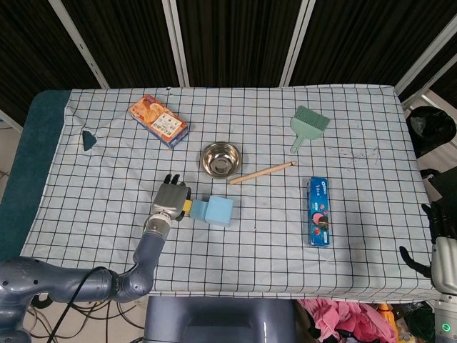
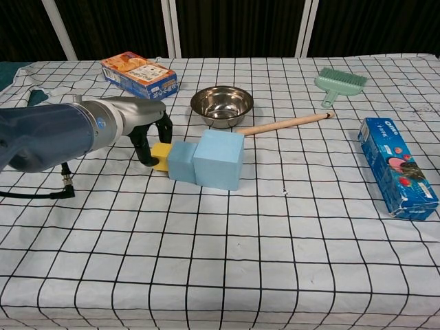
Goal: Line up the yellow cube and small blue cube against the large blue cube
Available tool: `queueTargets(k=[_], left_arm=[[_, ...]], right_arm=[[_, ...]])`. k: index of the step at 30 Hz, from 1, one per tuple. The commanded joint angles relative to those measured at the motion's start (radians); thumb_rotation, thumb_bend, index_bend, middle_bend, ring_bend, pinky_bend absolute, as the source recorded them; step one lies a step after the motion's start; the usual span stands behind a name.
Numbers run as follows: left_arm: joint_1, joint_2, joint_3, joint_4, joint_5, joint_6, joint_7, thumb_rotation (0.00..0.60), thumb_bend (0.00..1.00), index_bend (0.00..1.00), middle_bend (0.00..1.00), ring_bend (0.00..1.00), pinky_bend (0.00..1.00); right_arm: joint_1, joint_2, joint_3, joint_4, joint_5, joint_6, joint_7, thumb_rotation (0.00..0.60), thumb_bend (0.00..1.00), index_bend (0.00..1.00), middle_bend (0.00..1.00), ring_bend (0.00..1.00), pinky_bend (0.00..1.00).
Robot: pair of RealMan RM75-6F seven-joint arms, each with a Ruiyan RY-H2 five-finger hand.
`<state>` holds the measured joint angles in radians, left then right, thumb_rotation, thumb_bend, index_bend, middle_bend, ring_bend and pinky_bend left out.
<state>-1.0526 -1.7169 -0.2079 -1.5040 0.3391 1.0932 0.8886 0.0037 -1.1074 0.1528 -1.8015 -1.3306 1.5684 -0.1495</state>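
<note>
Yellow cube (image 2: pixel 161 152), light-blue cubes (image 2: pixel 218 159), black-gridded white cloth (image 2: pixel 275 234), possibly steel bowl (image 2: pixel 221 106).

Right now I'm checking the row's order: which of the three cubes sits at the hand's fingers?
The yellow cube, the end one: the left hand has its fingers around it. The small blue cube comes next, then the large blue cube, farthest away.
</note>
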Motion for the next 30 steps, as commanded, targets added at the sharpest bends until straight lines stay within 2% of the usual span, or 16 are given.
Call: queueTargets(k=[1, 5, 13, 24, 30], left_arm=[[0.000, -0.001, -0.002, 0.003, 0.002, -0.002, -0.003, 0.600, 0.36, 0.46, 0.27, 0.00, 0.00], [0.001, -0.002, -0.001, 0.006, 0.004, -0.003, -0.002, 0.600, 0.34, 0.42, 0.26, 0.00, 0.00], [0.001, -0.001, 0.001, 0.001, -0.006, -0.010, 0.006, 0.600, 0.21, 0.24, 0.25, 0.00, 0.00], [0.016, 0.034, 0.001, -0.034, 0.031, 0.014, -0.013, 0.600, 0.20, 0.19, 0.24, 0.00, 0.00], [0.068, 0.107, 0.048, -0.105, 0.109, 0.033, -0.052, 0.600, 0.20, 0.21, 0.24, 0.00, 0.00]], right_arm=[[0.000, 0.000, 0.000, 0.000, 0.000, 0.000, 0.000, 0.600, 0.19, 0.10, 0.05, 0.19, 0.12], [0.001, 0.000, 0.000, 0.000, 0.001, -0.001, 0.000, 0.600, 0.19, 0.10, 0.05, 0.19, 0.12], [0.000, 0.000, 0.000, 0.000, 0.001, -0.001, -0.001, 0.600, 0.19, 0.10, 0.05, 0.19, 0.12], [-0.002, 0.003, 0.000, -0.001, 0.000, 0.002, 0.004, 0.600, 0.19, 0.10, 0.05, 0.19, 0.12], [-0.002, 0.002, -0.001, -0.002, -0.003, 0.002, 0.000, 0.600, 0.19, 0.10, 0.05, 0.19, 0.12]])
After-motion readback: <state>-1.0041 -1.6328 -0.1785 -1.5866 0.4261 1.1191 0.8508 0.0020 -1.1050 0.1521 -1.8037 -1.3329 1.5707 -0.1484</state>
